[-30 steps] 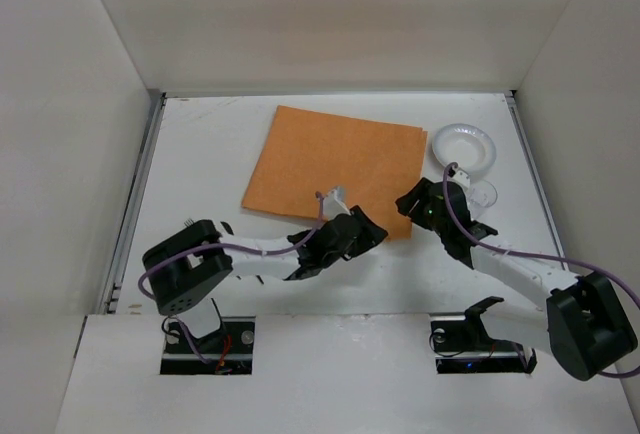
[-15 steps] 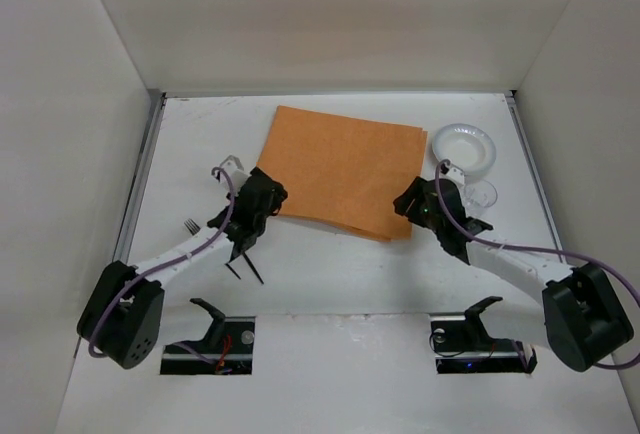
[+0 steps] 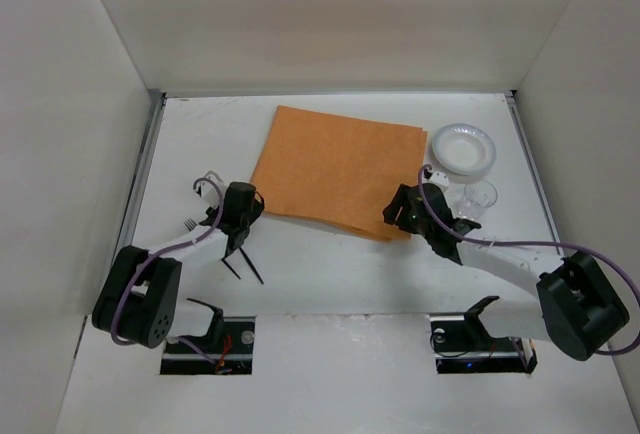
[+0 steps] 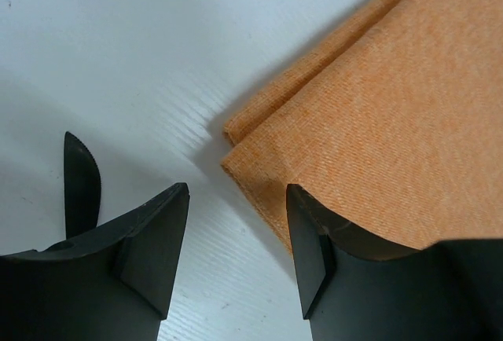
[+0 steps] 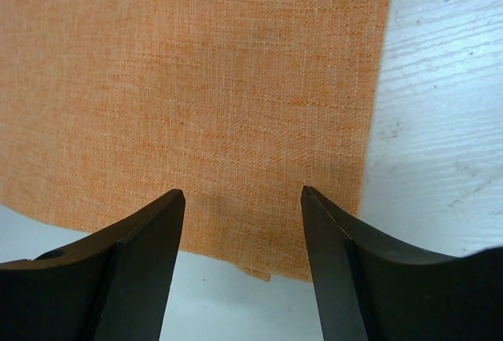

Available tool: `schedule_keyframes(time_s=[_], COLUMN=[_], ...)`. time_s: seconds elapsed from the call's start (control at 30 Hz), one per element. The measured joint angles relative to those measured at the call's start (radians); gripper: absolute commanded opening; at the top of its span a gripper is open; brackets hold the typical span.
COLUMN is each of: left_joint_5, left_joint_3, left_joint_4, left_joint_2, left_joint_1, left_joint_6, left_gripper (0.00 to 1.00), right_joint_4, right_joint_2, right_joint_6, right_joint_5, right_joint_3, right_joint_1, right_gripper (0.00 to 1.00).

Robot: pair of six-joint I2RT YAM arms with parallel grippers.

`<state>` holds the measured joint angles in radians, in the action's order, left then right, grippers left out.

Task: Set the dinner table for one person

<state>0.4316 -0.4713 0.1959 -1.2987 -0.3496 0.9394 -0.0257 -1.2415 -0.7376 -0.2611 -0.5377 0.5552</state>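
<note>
An orange placemat lies slightly askew on the dinner table, towards the back. My left gripper stands open at the mat's near-left corner, the left gripper holding nothing, one finger over the cloth's edge. My right gripper is open over the mat's near-right corner; in the right wrist view the right gripper straddles the near edge of the placemat, empty.
A white plate and a clear cup sit right of the mat. Black utensils lie near the left arm, a fork further left. A black utensil tip shows beside my left fingers. White walls enclose the table.
The left arm swung from the mat's near edge at the middle over to its near-left corner, and its jaws widened. The right gripper crept left along the near-right corner.
</note>
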Motion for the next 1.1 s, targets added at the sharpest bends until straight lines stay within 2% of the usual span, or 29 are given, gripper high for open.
schedule_keyframes(time_s=[0.07,0.1,0.17,0.23,0.43,0.73,0.97,1.1], left_joint_5=[-0.006,-0.002,-0.007,-0.008,-0.019,-0.031,-0.011,0.046], left_joint_3=[-0.001,-0.002,-0.016,-0.018,-0.005,0.090,0.116,0.125], left_joint_4=[0.010,0.023,0.048,0.060,0.080,0.006,-0.130,-0.222], left_joint_2=[-0.034,-0.053,-0.077,-0.092,-0.082,0.182,0.377,0.523], left_joint_1=[0.008,0.012,0.014,0.018,0.031,0.031,-0.015,-0.024], left_joint_6=[-0.006,-0.011,-0.018,-0.021,-0.022,-0.022,-0.013,-0.015], left_gripper=[0.48,0.41,0.21,0.12,0.03,0.02,0.13,0.27], right_joint_4=[0.003,0.003,0.007,0.018,0.030,0.090,0.139,0.158], right_joint_2=[-0.001,-0.003,-0.013,-0.017,-0.017,-0.017,-0.008,-0.018], right_joint_6=[0.001,0.001,0.001,0.001,0.009,0.033,0.051,0.053], right_joint_5=[-0.002,-0.003,-0.005,-0.007,-0.013,-0.035,-0.071,-0.087], right_joint_3=[0.000,-0.001,-0.004,-0.004,-0.004,-0.024,-0.035,-0.047], right_joint_1=[0.012,0.016,0.022,0.026,0.030,0.075,0.074,0.072], right_gripper=[0.68,0.68,0.68,0.66,0.64,0.66,0.68,0.68])
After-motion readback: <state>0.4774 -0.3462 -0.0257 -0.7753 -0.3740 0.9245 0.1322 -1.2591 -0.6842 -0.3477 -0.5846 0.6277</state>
